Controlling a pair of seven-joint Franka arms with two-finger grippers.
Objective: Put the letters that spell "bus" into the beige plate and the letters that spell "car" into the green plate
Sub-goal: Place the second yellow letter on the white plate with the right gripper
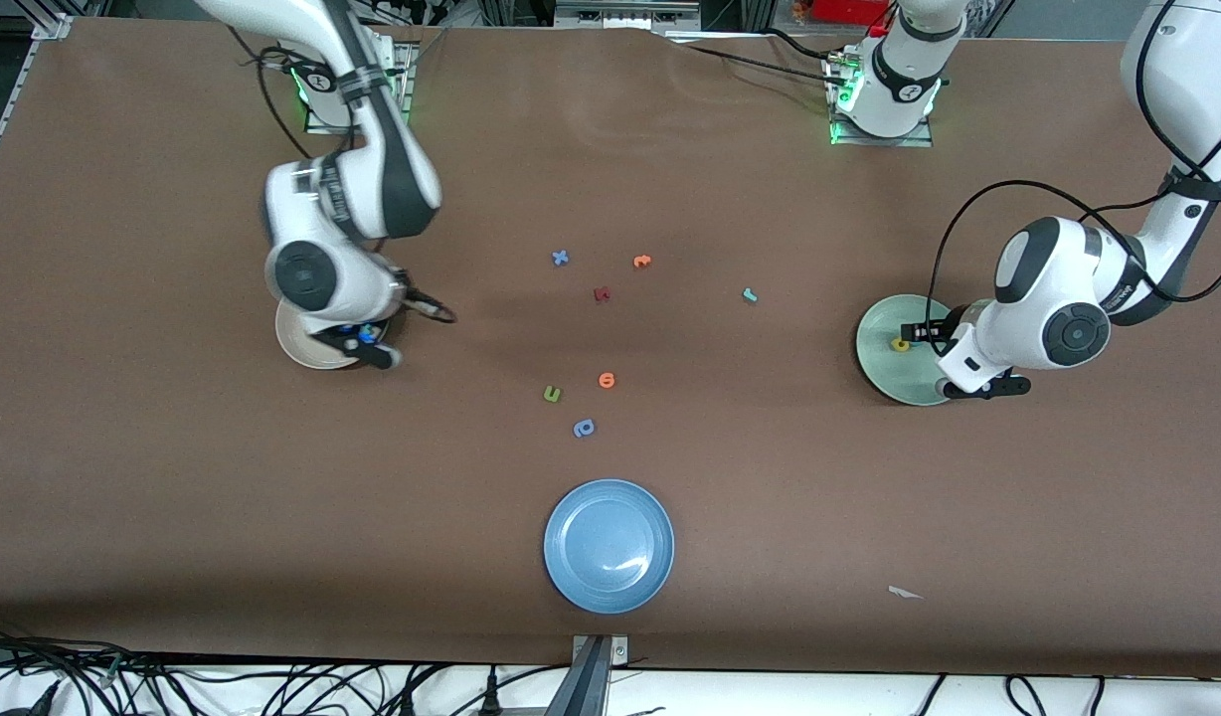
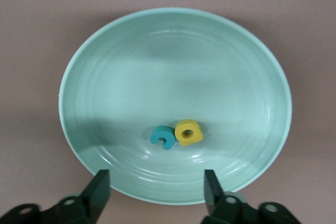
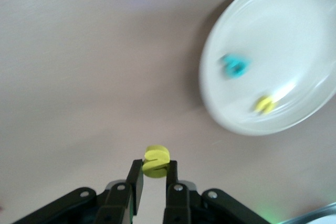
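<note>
The green plate [image 2: 173, 61] holds a teal "c" [image 2: 163, 136] and a yellow "a" [image 2: 189, 132], side by side and touching. My left gripper [image 2: 155, 184] hangs open over that plate's rim with nothing between its fingers. The teal "r" [image 1: 749, 294] lies on the table between the plates, closer to the green one. The beige plate [image 3: 294, 35] holds a teal "b" [image 3: 234, 65] and a yellow letter [image 3: 264, 104]. My right gripper [image 3: 155, 169] is shut on another yellow letter [image 3: 156, 161], over the table beside the beige plate [image 1: 297, 343].
Loose letters lie mid-table: a blue "x" [image 1: 560, 258], an orange one [image 1: 641, 261], a dark red one [image 1: 602, 293], another orange one [image 1: 607, 380], a green "u" [image 1: 552, 394] and a periwinkle loop [image 1: 584, 428]. A blue plate [image 1: 609, 545] sits near the front edge.
</note>
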